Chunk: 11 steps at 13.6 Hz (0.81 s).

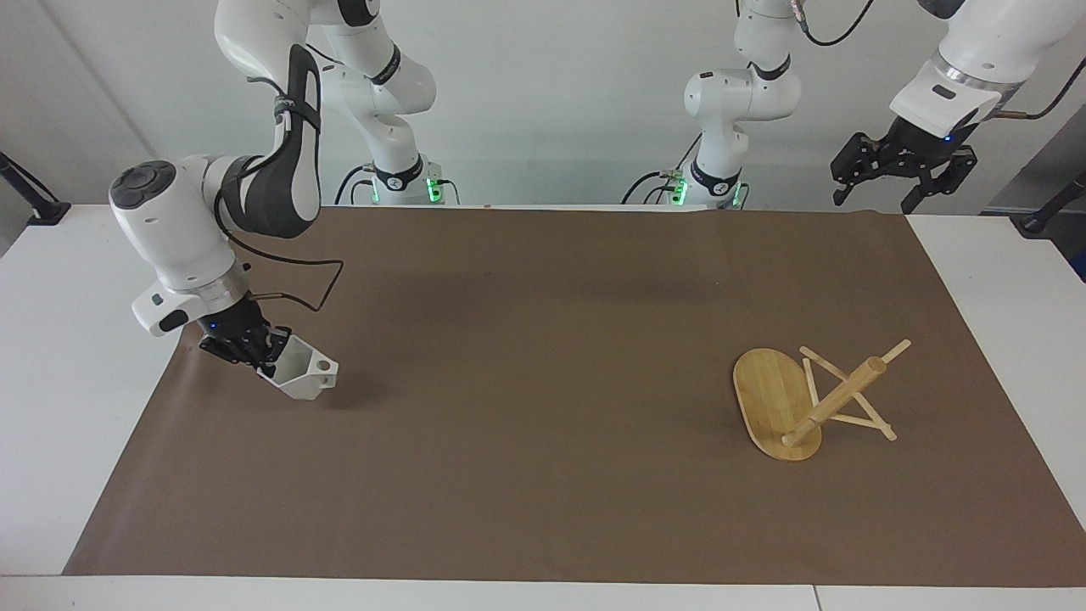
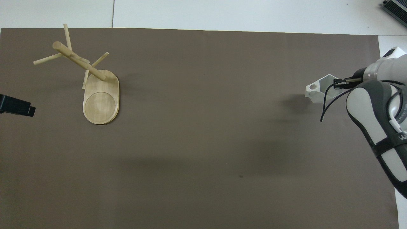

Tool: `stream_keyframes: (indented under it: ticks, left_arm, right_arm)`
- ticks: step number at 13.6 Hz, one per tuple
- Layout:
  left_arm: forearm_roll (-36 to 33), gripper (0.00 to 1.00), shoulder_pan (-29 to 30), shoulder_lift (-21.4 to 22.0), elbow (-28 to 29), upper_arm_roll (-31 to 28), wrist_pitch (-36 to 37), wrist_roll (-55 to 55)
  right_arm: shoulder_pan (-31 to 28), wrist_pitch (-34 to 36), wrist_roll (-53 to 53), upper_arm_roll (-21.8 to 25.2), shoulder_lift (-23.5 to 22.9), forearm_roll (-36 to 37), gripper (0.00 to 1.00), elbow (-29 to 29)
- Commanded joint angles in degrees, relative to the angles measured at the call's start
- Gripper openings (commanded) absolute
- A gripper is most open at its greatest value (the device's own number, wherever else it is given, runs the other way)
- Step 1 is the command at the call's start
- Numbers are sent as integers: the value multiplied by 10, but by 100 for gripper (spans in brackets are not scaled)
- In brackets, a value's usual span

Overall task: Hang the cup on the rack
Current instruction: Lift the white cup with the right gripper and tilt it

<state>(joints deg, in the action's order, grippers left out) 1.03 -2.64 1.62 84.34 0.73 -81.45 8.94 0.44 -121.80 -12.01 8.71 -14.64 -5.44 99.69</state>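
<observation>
The white faceted cup [image 1: 302, 377] hangs tilted in my right gripper [image 1: 270, 361], which is shut on its rim wall. It is held well above the brown mat at the right arm's end of the table. Its handle with the round hole points toward the middle of the table. The cup [image 2: 319, 91] and the right gripper [image 2: 337, 85] also show in the overhead view. The bamboo rack [image 1: 806, 399] stands on its oval base at the left arm's end, with no cup on its pegs; it also shows in the overhead view [image 2: 95, 86]. My left gripper [image 1: 882, 191] waits open, raised high over the mat at the left arm's end.
The brown mat [image 1: 543, 407] covers most of the white table. A black tip of the left gripper [image 2: 17, 106] shows at the overhead view's edge, beside the rack and nearer to the robots than its post.
</observation>
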Motion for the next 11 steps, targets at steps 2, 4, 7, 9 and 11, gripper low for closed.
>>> stream_keyframes:
  ticks: [2, 4, 7, 9, 11]
  left_arm:
    - [6, 100, 7, 16, 18, 3, 1, 4]
    - [6, 100, 7, 16, 18, 3, 1, 4]
    - [6, 100, 7, 16, 18, 3, 1, 5]
    - [6, 100, 7, 16, 18, 3, -2, 3]
    - [6, 100, 4, 15, 18, 3, -3, 6]
  right_arm:
    - [-3, 58, -12, -3, 2, 2, 0, -38]
    - [-3, 96, -10, -3, 2, 3, 0, -63]
    - [-3, 127, -8, -2, 18, 3, 0, -70]
    - [-3, 147, -8, -3, 29, 11, 0, -76]
    - [-3, 176, -7, -2, 37, 11, 0, -85]
